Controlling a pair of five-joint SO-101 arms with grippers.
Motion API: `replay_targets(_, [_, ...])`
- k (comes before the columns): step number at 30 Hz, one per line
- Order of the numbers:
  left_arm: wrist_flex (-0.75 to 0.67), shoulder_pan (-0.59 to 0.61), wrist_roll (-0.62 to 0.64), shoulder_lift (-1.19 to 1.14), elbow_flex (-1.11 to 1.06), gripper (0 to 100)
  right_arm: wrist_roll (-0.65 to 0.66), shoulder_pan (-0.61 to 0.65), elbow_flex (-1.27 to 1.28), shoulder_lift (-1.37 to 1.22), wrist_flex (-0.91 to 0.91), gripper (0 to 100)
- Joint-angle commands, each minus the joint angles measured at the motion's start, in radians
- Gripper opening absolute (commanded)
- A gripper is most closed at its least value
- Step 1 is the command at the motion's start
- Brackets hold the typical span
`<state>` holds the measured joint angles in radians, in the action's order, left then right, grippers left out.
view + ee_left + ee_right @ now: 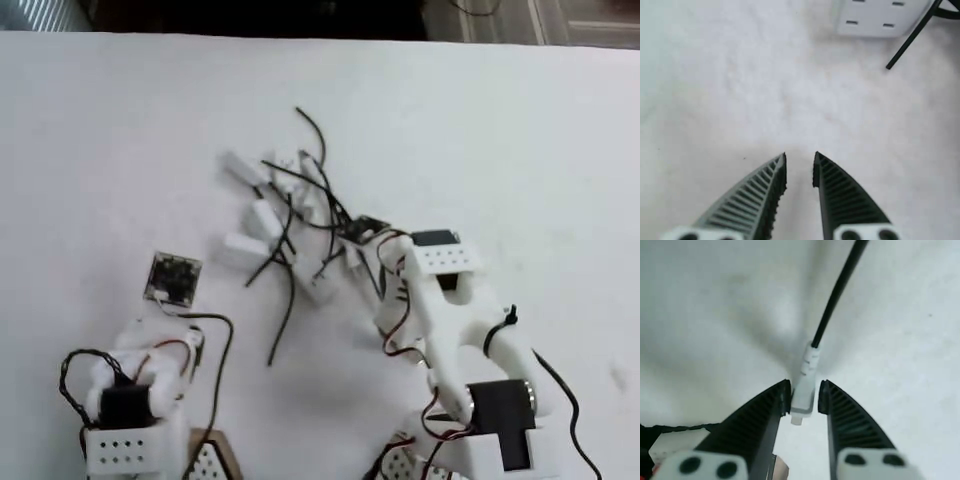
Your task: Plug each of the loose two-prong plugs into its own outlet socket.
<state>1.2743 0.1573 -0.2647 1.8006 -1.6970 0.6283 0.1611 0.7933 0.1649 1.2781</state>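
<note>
Right gripper [804,394] is clamped by its tips on a white plug [805,382] beside the cord tangle [305,188], so that shallow pinch could let it twist or slip if its black cord [837,290] snags, while the left gripper [800,165], slightly apart, hangs over bare table [740,100].

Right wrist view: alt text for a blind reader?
The right end effector grips a white plug between its dark ribbed fingers, over a white table. The plug's black cord trails up toward the camera.
</note>
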Motion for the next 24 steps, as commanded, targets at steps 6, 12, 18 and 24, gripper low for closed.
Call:
replay_targets(6, [0.003,0.001,0.0,0.008,0.005,11,-0.006,-0.001,-0.046,-0.065,-0.001,5.7])
replay_targets(12, [0.003,0.001,0.0,0.008,0.005,11,-0.002,-0.039,-0.112,-0.099,0.004,1.8])
replay_targets(18, [0.003,0.001,0.0,0.008,0.005,11,0.0,-0.033,-0.117,0.041,0.104,1.8])
replay_targets(24, [0.002,-0.002,0.0,0.008,0.005,11,0.0,-0.033,-0.155,0.357,0.283,1.8])
